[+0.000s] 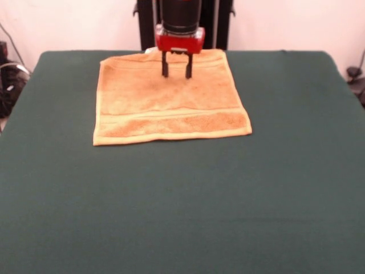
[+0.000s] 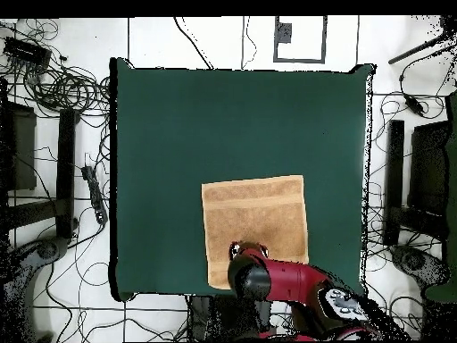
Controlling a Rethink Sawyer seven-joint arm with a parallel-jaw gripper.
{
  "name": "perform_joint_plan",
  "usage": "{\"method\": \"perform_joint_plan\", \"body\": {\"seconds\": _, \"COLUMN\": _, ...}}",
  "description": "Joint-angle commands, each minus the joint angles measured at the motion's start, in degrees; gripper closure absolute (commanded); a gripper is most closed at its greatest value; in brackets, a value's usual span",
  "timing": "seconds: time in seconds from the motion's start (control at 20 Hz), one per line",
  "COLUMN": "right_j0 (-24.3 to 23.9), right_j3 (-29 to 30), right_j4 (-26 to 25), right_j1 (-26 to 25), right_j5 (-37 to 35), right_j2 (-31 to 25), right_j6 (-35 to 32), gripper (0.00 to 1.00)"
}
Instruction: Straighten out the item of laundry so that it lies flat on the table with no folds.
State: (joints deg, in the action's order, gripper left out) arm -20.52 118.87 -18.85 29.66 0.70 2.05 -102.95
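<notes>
Hovering over the flat towel (image 1: 171, 100) on the table (image 1: 182, 200), the claw (image 1: 177, 73) stands open, holding nothing.

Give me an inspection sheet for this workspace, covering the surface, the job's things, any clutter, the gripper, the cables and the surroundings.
Surface: large rectangular dark green cloth-covered table; most of it bare.
Job's things: golden-orange terry hand towel, spread flat near the table's robot-side edge, woven band toward the camera in the front view; no fold seen where it shows, though the gripper covers part of its robot-side end.
Clutter: nothing seen on the table.
Gripper: red and black gripper, open, fingers pointing down over the towel's robot-side end; contact cannot be told.
Cables: tangled black cables on the floor beside the table.
Surroundings: white tiled floor, dark equipment at the sides.
</notes>
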Motion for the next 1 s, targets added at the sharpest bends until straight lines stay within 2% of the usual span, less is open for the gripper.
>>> {"method": "perform_joint_plan", "body": {"seconds": 0.05, "right_j0": 2.08, "right_j3": 4.96, "right_j4": 4.76, "right_j1": -0.22, "right_j5": -1.71, "right_j2": -7.91, "right_j6": -12.12, "gripper": 0.00}}
{"method": "perform_joint_plan", "body": {"seconds": 0.3, "right_j0": 2.74, "right_j3": 3.90, "right_j4": 6.62, "right_j1": -2.24, "right_j5": -2.49, "right_j2": -7.97, "right_j6": -12.13, "gripper": 0.00}}
{"method": "perform_joint_plan", "body": {"seconds": 0.6, "right_j0": 3.77, "right_j3": -0.75, "right_j4": 7.33, "right_j1": -5.57, "right_j5": -2.90, "right_j2": -7.60, "right_j6": -10.12, "gripper": 0.00}}
{"method": "perform_joint_plan", "body": {"seconds": 1.0, "right_j0": 3.96, "right_j3": -3.94, "right_j4": 7.57, "right_j1": -10.44, "right_j5": 1.65, "right_j2": -6.48, "right_j6": -10.21, "gripper": 0.00}}
